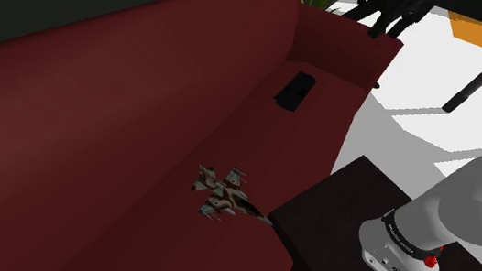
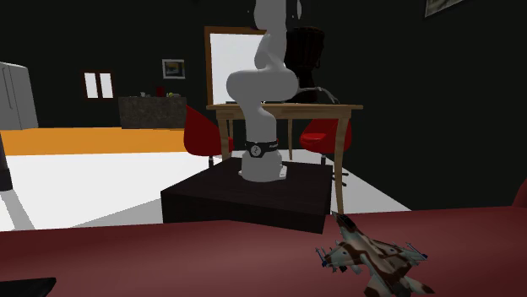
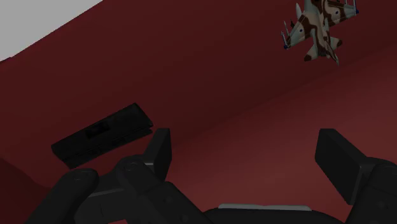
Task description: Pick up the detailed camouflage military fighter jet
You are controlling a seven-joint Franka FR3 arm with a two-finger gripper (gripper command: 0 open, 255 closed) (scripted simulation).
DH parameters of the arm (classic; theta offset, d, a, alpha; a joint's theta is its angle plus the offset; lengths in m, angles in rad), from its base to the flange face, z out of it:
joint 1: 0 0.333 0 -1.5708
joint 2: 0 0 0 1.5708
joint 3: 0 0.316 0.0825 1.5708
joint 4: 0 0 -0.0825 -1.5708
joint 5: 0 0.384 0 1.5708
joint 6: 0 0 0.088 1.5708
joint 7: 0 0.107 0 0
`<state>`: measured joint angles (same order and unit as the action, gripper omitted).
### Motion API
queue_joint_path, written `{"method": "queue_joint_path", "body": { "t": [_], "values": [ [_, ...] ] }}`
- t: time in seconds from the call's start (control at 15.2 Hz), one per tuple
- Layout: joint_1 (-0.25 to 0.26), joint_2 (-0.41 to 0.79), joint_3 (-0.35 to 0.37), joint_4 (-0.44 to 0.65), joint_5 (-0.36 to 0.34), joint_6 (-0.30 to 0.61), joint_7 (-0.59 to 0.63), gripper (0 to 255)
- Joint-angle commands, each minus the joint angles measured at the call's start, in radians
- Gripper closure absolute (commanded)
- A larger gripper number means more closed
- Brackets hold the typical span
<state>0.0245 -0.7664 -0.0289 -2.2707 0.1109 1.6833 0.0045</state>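
A: Where is the jet (image 1: pixel 224 195) now?

B: It lies on the seat of the dark red sofa (image 1: pixel 91 142), close to the seat's front edge and just beside the stand (image 1: pixel 332 213). Nothing holds it.

A: And the gripper (image 3: pixel 247 149)?

B: It is open. In the wrist view its fingers (image 3: pixel 160 149) stand wide apart, with only the sofa's surface between them.

A: Which way is the jet from it?

B: Ahead of the gripper and to one side, beyond the finger that is far from the remote (image 3: pixel 102 137). The remote lies near the other finger. So I judge the gripper must go forward and sideways, away from the remote, before it goes down.

A: How does the long axis lie?

B: In the shoulder view it runs from upper left to lower right, and the nose seems to point toward the stand. The second exterior view agrees: nose toward the stand, tail toward the camera. I think the fingers should close across the body, so the wrist probably needs a turn.

A: Is there room?

B: I believe yes. The seat around the jet is bare and the remote is well apart. But the front edge is near the nose, so a push that way could slide the jet off the seat.
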Motion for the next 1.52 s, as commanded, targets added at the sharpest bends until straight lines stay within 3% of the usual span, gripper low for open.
{"method": "queue_joint_path", "body": {
  "t": [0.0,0.79,1.45],
  "values": [
    [0.000,0.000,0.000,0.000,0.000,0.000,0.000,0],
    [0.081,0.027,0.123,-0.313,0.109,0.295,0.054,0],
    [0.184,0.203,0.242,-0.469,0.236,0.596,0.086,0]
  ]
}}
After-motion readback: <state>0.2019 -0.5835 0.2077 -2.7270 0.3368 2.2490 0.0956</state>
